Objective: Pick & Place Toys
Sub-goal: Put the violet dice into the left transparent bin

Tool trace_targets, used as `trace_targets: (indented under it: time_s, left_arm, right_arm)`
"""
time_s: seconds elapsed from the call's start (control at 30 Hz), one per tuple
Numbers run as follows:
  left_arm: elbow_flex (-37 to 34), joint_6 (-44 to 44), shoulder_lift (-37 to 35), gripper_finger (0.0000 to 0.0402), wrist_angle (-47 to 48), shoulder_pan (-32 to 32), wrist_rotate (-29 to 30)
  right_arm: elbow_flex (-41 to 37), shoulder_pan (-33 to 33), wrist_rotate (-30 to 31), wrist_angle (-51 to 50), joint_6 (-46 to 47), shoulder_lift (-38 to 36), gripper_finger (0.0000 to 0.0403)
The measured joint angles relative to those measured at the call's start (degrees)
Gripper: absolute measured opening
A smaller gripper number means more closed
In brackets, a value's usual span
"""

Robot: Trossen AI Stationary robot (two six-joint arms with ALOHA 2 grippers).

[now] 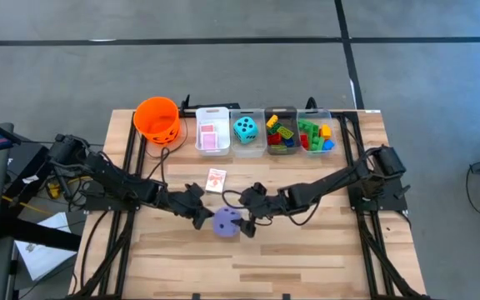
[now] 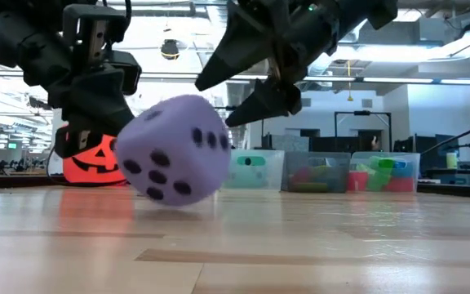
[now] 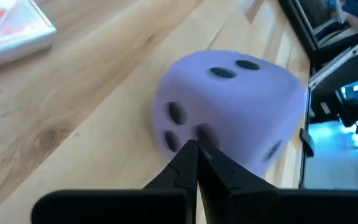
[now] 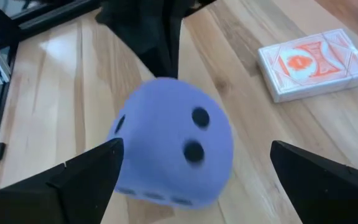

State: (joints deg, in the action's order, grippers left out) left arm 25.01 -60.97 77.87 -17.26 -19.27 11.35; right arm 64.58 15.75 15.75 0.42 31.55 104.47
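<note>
Where the two dark arms meet at lower centre of the high view, a soft purple die with dark dots lies on the pale wooden tabletop. The left hand sits just left of it, the right hand just right. A red-and-white card pack lies just above them. Along the top edge: a round orange plastic bucket, then four small bins; a teal dotted die is in the second.

Low view: purple die centre-left, tilted on a lower edge against the tabletop. Right hand above it, fingers spread, gripping nothing.

Left wrist view: left hand with fingers pinched together, tips at the die's near face, nothing between them.

Right wrist view: right hand's fingers wide apart at the bottom corners, die between them, touching neither. Card pack upper right.
</note>
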Motion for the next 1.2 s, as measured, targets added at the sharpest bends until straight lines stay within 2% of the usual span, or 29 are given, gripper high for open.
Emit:
trace_targets:
  time_s: [0.53,0.73,0.9,1.0,1.2]
  left_arm:
    - [0.0,0.1,0.0,0.0,-2.2,0.0,1.7]
    - [0.0,3.9,0.0,0.0,-5.8,0.0,4.0]
    - [0.0,4.1,0.0,0.0,-10.4,0.1,4.2]
    - [0.0,4.2,0.0,0.0,-11.2,0.1,4.2]
    - [0.0,4.2,0.0,0.0,-11.2,0.0,4.2]
  right_arm:
    - [0.0,2.0,-0.5,-2.3,0.0,0.0,0.04]
    - [0.0,2.3,0.5,-3.4,1.0,0.0,0.04]
    - [0.0,1.7,-2.5,1.3,2.0,0.1,0.04]
    - [0.0,1.1,-7.9,4.8,0.8,0.1,0.04]
    - [0.0,1.0,-9.5,6.7,-2.4,0.1,0.04]
